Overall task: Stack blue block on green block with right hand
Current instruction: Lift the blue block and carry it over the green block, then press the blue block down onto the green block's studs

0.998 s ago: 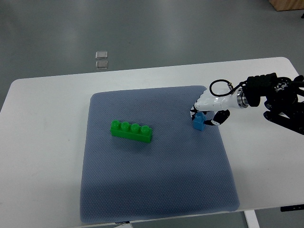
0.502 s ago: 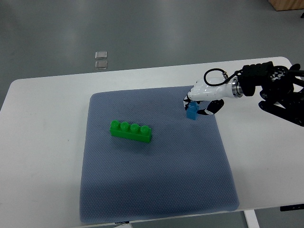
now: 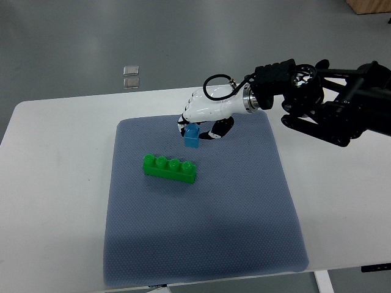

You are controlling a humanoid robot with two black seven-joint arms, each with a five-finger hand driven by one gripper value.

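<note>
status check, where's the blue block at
Right hand shut on blue block, carried above the mat. Green block just below-left, untouched. Path clear. Left hand out of view.

Grey mat [image 3: 201, 238] on white table [image 3: 55, 195]

The right hand [image 3: 204, 116] is gripping the blue block [image 3: 192, 137] above the grey mat [image 3: 201, 244]. The green block [image 3: 169, 168] is lying just below it.

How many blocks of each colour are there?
Blue block: 1, held in the right hand
Green block: 1, on the mat
Total: 2 blocks
</note>
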